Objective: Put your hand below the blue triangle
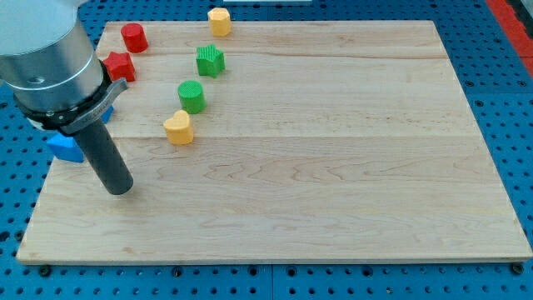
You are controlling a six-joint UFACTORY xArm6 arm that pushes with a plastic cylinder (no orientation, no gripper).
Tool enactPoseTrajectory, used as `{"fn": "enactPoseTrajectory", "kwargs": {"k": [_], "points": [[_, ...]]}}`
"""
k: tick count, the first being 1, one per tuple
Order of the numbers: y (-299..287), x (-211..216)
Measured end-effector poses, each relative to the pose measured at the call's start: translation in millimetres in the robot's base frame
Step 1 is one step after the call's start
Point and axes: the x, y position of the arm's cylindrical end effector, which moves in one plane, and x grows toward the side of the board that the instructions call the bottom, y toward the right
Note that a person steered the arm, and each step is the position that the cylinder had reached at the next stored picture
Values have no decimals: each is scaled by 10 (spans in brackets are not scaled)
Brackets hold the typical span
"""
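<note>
- My tip (122, 190) is the lower end of a straight dark rod that comes down from a grey cylindrical arm body at the far left of the scene. It rests on the wooden board (333, 167) near the left edge and holds nothing, touching no block.
- The blue triangle (63, 147) lies just left of the rod, a little farther away than my tip, at the board's left edge. The rod and arm body cover most of it, so only a blue wedge shows; which way it points and its long axis cannot be told.
- A second sliver of blue (107, 112) shows beside the arm body, farther back; whether it is the same block cannot be told.
- A red star-like block (120, 66) sits farther away, against the arm body's right side, with a red cylinder (134, 37) beyond it near the far left corner.
- To the right of my tip, well apart, is a yellow heart (178, 127).
- Just beyond the heart stands a green cylinder (191, 96), then a green star-like block (211, 60).
- A yellow block (219, 21), shape unclear, sits at the far edge.
</note>
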Motion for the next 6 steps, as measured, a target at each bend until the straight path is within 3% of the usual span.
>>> {"fn": "enactPoseTrajectory", "kwargs": {"k": [2, 3, 4, 6], "points": [[-292, 51], [-904, 193], [-1162, -74], [-608, -246]]}}
